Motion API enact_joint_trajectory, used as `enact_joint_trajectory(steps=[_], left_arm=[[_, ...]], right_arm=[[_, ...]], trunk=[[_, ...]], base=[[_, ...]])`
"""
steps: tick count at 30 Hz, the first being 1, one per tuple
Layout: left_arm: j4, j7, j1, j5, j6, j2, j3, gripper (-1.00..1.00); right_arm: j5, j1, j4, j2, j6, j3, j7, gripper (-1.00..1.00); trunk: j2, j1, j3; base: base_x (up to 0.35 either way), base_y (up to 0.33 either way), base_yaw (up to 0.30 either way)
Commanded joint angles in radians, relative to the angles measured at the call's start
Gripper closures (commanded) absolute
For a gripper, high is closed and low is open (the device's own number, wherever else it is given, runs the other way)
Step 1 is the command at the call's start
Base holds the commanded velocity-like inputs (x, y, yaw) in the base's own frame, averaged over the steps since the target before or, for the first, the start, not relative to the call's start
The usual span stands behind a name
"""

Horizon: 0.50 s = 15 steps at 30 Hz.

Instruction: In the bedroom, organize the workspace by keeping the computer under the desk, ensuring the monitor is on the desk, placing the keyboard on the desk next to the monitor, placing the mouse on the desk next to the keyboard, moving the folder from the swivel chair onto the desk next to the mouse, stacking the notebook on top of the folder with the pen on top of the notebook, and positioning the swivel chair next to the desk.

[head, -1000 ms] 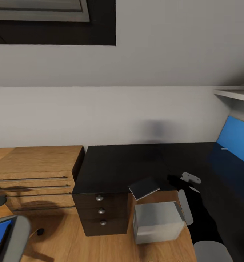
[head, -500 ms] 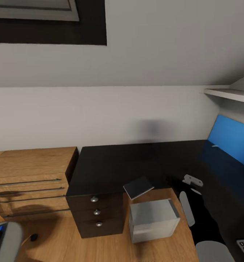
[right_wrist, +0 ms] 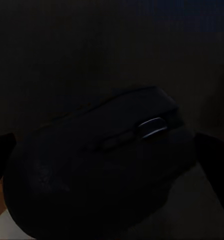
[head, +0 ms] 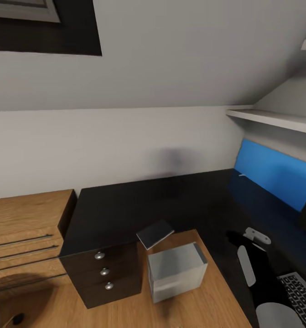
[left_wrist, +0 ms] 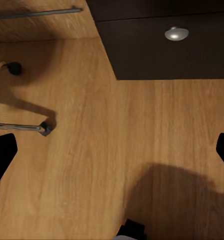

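A black mouse sits between the fingers of my right gripper, which is shut on it; a pale surface shows below. My right arm hangs over the black desk at its inner corner. The black monitor stands on the desk's right wing, with the keyboard in front of it. A dark notebook overhangs the desk's front edge. Beneath it, the grey computer rests on the floor. My left gripper is open above bare wooden floor.
A three-drawer unit holds up the desk's left end, its knob close to my left gripper. A wooden dresser stands left of the desk. A chair's leg and caster lie nearby. White shelves hang above the monitor.
The whole head view has swung to the right: the keyboard and part of the monitor have come into view, and the swivel chair has slipped out at the lower left.
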Motion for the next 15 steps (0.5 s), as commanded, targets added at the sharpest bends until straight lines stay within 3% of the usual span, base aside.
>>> enact_joint_trajectory(steps=[1,8,15], left_arm=[[0.0,0.007,-0.001,0.011,-0.006,0.002,-0.008,-1.0],[0.0,0.007,-0.001,0.011,-0.006,-0.001,-0.008,-1.0],[-0.002,0.007,-0.001,0.009,-0.006,-0.002,-0.011,-1.0]], right_arm=[[-0.011,-0.001,-0.001,-0.004,0.001,-0.005,-0.007,1.0],[-0.01,-0.001,0.056,-0.027,-0.034,-0.02,-0.007,1.0],[-0.006,-0.001,0.081,-0.027,-0.071,-0.015,-0.006,1.0]], trunk=[[-0.001,0.0,-0.001],[-0.001,0.0,-0.001],[-0.001,0.0,-0.001]], base=[[0.0,0.0,-0.296],[0.0,0.0,-0.296],[0.0,0.0,-0.254]])
